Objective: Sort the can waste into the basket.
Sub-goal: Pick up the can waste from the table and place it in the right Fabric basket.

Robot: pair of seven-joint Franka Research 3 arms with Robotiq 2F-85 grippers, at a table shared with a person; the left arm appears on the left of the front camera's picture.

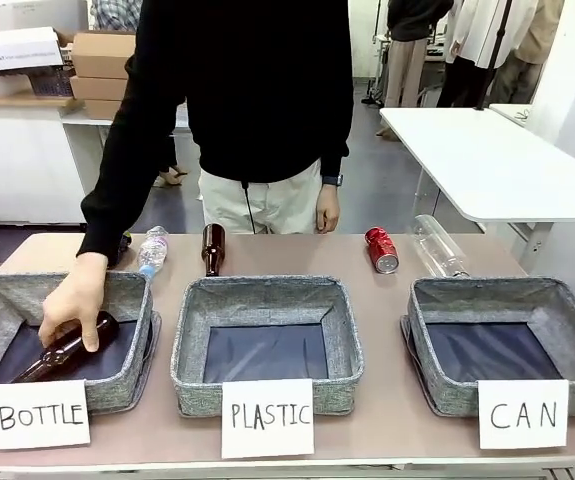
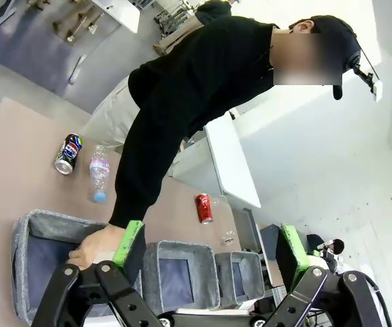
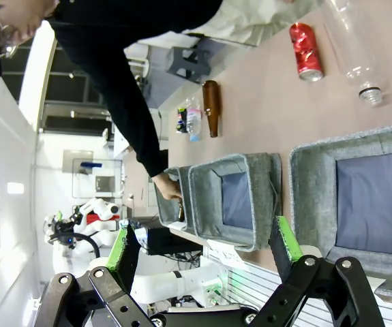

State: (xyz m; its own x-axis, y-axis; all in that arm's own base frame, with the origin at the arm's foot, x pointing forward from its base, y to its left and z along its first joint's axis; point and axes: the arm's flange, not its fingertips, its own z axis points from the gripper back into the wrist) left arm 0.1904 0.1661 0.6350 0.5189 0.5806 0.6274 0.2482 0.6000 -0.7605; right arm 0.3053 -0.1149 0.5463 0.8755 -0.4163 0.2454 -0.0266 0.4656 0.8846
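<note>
Red can (image 1: 381, 250) behind CAN basket (image 1: 487, 290), far from L gripper (image 2: 210, 237), R gripper (image 3: 204, 233), both open

Table (image 1: 287, 258) carries CAN basket (image 1: 497, 288), two other bins (image 1: 263, 286), bottles (image 1: 213, 248), red can (image 1: 381, 250).

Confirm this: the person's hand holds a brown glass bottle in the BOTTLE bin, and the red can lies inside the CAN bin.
Not quite. The person's hand does hold the brown glass bottle in the BOTTLE bin, but the red can lies on the table beyond the CAN bin, not inside it. The front view shows this.
</note>
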